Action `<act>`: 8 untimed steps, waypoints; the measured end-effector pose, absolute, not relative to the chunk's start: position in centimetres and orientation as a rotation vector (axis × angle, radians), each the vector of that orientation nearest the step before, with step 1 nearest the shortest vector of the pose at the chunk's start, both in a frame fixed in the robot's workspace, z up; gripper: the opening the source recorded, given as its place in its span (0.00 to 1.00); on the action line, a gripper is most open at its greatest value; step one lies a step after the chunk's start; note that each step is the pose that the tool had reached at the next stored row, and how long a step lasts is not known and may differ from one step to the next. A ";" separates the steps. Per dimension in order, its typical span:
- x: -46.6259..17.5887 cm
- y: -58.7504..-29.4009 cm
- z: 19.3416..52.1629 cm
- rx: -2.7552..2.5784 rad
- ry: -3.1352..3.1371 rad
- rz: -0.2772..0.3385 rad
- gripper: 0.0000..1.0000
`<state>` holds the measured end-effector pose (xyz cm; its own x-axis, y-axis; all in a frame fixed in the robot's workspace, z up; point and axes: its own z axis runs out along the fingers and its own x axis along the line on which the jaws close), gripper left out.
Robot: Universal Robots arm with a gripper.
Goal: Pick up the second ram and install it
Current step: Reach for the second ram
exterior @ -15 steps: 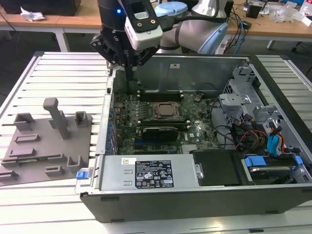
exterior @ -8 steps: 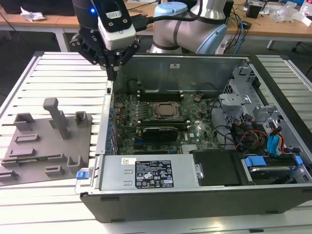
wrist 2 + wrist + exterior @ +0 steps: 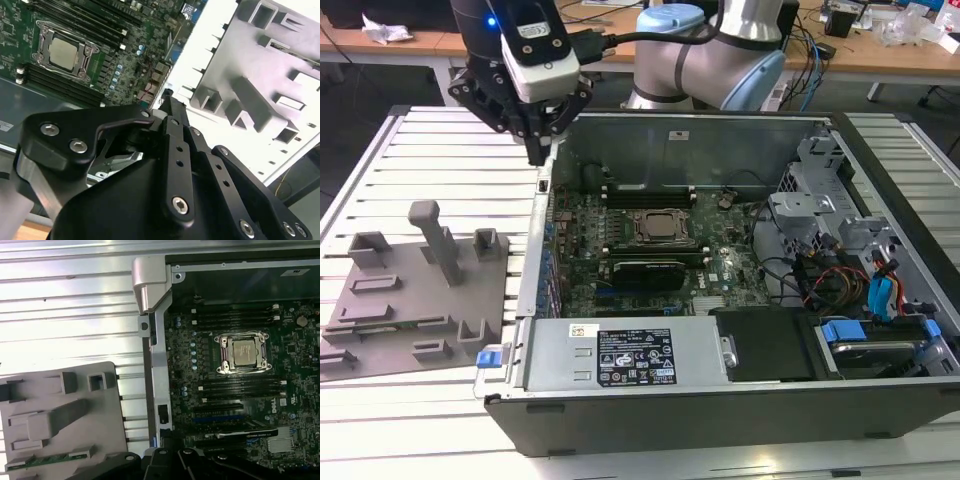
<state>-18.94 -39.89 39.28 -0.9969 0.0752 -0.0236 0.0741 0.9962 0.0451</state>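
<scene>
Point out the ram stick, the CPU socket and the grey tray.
ram stick (image 3: 47, 460): first wrist view, green board's middle.
CPU socket (image 3: 243, 352): first wrist view, central metal lid.
grey tray (image 3: 105, 410): first wrist view, bare part of the base.

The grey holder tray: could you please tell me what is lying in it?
A green ram stick lies in a slot along one edge of the grey tray, in the first wrist view. Its lower edge is hidden in the slot.
</scene>
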 end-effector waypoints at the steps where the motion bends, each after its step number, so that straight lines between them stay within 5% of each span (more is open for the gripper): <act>1: -19.0 -39.9 39.3 0.116 3.113 0.069 0.11; 8: -20.7 -39.9 39.3 0.117 3.113 0.069 0.11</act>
<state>-20.73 -39.89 39.26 -0.9969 0.0753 -0.0237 0.0742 0.9962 0.0452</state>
